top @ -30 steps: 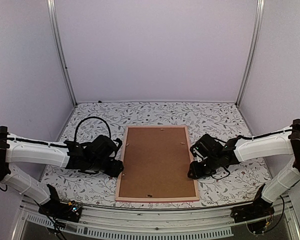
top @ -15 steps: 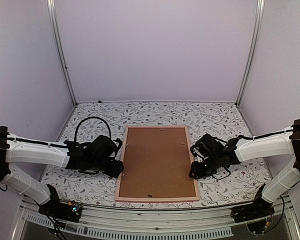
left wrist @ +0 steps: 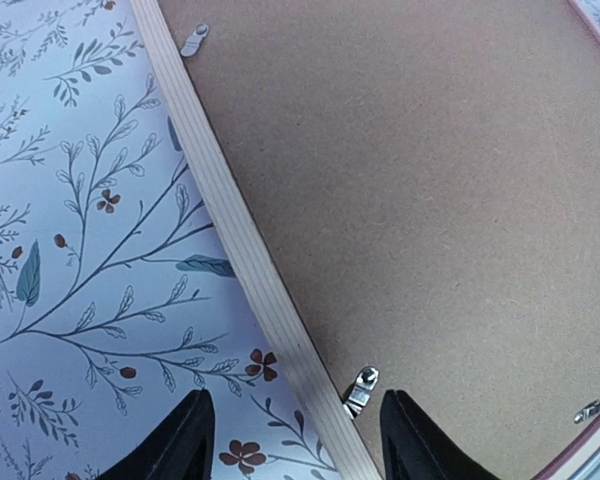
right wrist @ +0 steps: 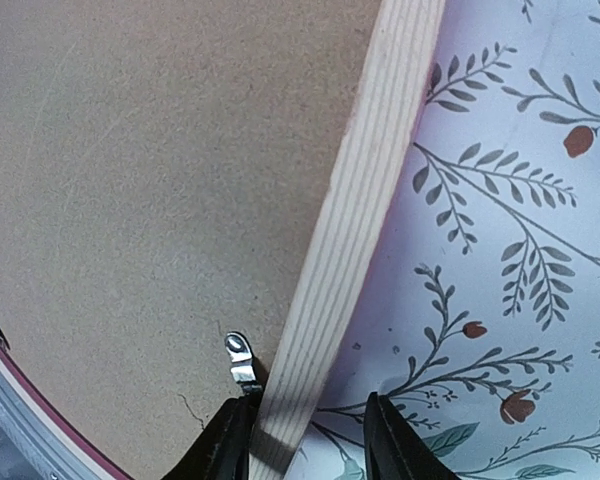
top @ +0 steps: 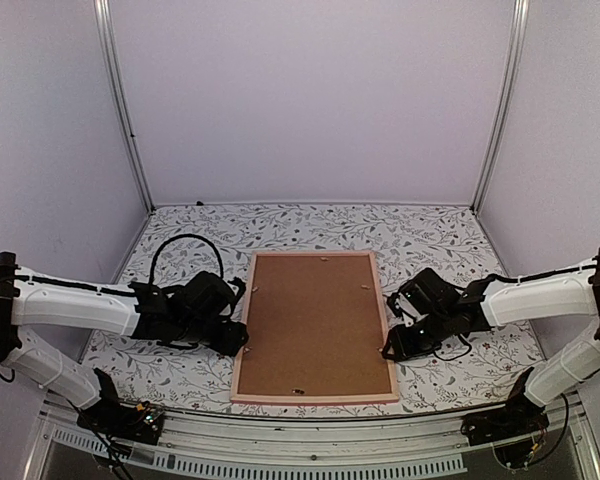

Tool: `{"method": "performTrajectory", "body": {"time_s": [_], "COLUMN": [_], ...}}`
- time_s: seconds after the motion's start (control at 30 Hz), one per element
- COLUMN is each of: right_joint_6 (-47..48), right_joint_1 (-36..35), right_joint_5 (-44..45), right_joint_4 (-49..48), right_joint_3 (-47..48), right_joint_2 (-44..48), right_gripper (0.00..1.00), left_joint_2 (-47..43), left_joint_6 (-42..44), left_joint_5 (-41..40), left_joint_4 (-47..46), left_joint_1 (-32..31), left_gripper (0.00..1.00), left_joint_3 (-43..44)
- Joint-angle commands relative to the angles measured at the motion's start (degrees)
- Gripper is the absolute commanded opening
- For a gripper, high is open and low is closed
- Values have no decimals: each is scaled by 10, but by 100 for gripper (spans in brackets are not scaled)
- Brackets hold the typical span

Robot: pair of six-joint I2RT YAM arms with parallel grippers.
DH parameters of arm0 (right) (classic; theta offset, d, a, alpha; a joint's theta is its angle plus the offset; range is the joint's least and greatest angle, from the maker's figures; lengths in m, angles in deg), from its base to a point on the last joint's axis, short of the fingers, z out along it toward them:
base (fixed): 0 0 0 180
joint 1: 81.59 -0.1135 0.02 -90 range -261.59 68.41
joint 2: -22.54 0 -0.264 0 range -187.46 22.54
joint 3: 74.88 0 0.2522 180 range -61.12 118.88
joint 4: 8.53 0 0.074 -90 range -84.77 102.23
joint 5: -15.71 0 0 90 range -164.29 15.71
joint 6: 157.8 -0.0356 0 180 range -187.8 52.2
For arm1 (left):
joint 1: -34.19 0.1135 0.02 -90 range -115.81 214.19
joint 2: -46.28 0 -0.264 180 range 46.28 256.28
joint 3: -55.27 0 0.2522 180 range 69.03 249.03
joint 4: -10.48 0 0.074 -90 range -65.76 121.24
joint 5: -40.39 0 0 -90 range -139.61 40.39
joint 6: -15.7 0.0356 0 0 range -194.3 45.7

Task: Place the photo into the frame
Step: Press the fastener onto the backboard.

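Note:
The salmon-pink frame lies face down in the middle of the table, with a plain brown backing board filling it. The photo is hidden. My left gripper is open at the frame's left rail; in the left wrist view its fingers straddle the rail by a metal tab. My right gripper is open at the right rail; in the right wrist view its fingers straddle the rail next to a metal tab.
The table has a floral cloth. More metal tabs sit along the backing board's edge. A black cable loops behind the left arm. Walls and metal posts close in the back and sides.
My right gripper has shifted slightly to the right, outward across the right rail. The left arm and the frame have not moved.

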Motion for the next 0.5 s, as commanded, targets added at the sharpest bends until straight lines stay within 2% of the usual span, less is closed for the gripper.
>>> {"method": "performTrajectory", "body": {"time_s": [0.0,0.47], "right_joint_6": [7,2], "right_joint_1": [21,22], "right_joint_5": [-22,-4], "right_joint_4": [18,12], "right_joint_3": [-14,-4], "right_joint_2": [26,-7], "right_gripper": [40,41], "left_joint_2": [8,10], "left_joint_6": [3,3], "left_joint_5": [-2,-5], "left_joint_4": [-4,-4], "left_joint_1": [-8,-9], "left_gripper": [59,59], "left_joint_3": [6,1]}}
